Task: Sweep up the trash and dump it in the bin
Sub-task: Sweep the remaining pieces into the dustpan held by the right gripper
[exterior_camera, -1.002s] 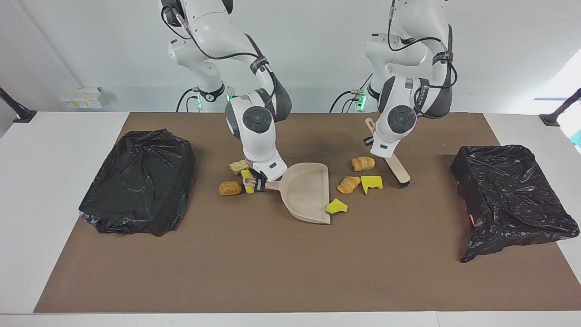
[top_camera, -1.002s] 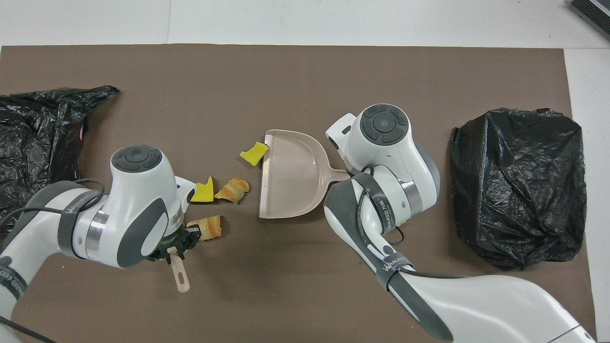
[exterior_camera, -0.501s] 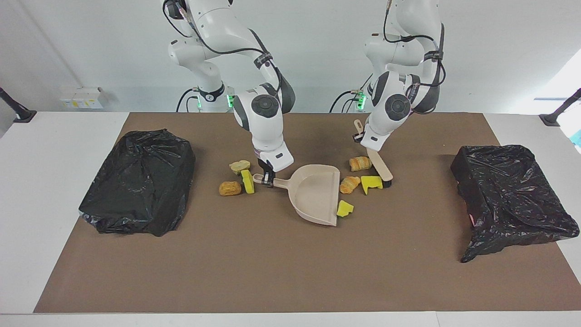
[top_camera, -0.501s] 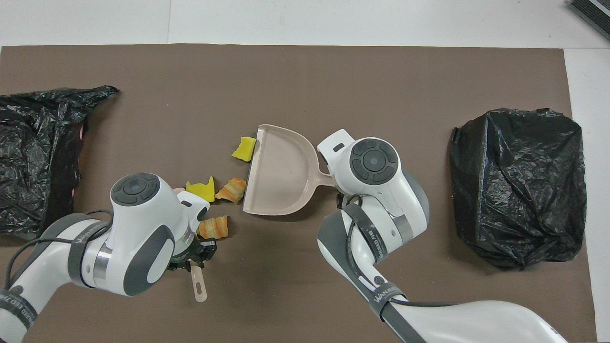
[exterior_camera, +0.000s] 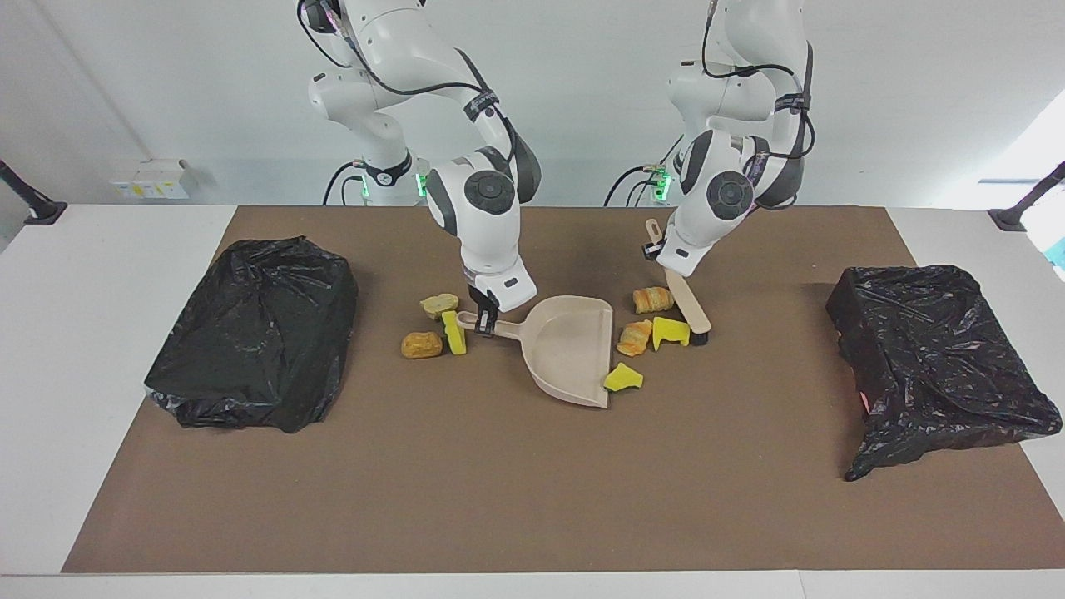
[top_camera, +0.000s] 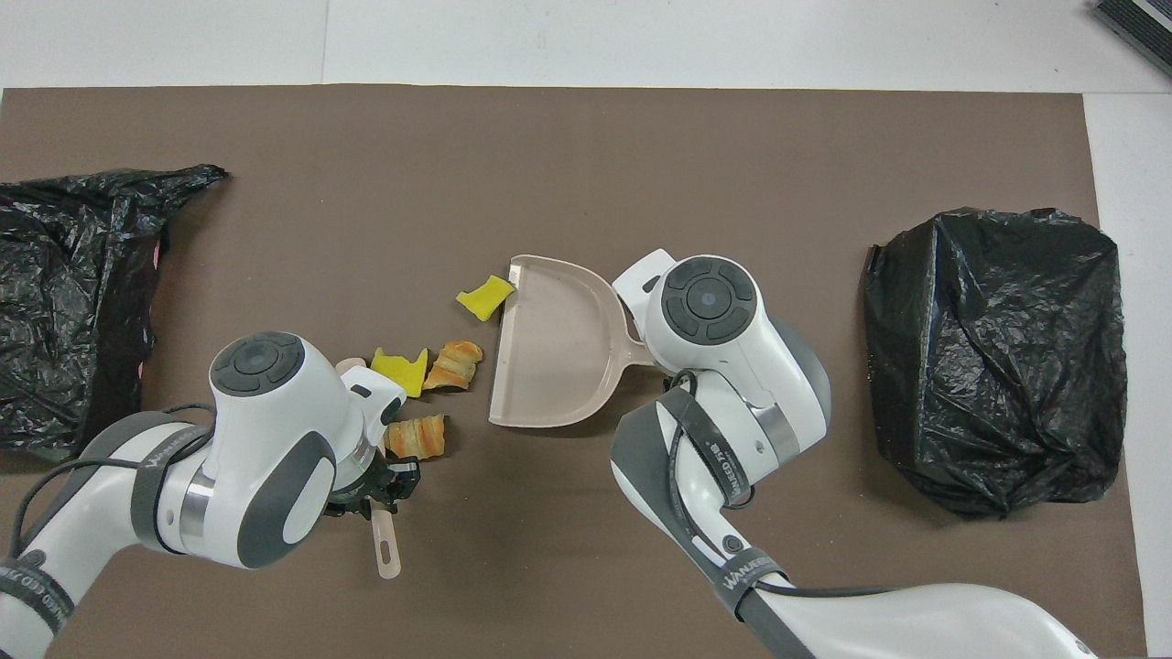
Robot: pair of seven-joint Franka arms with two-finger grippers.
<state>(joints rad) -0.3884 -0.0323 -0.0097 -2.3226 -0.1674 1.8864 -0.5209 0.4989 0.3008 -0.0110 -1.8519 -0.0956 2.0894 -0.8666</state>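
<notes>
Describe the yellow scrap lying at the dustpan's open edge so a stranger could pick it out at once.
Start at the beige dustpan in the middle of the brown mat, its handle held by the right gripper. The yellow sponge scrap lies on the mat at the corner of the pan's open edge farthest from the robots. Unlike the notched yellow wedge and two golden-brown lumps by the brush, it lies alone.

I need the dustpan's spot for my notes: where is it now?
Mid-mat, the dustpan rests with its handle in the right hand, its mouth facing a yellow sponge wedge.
</notes>
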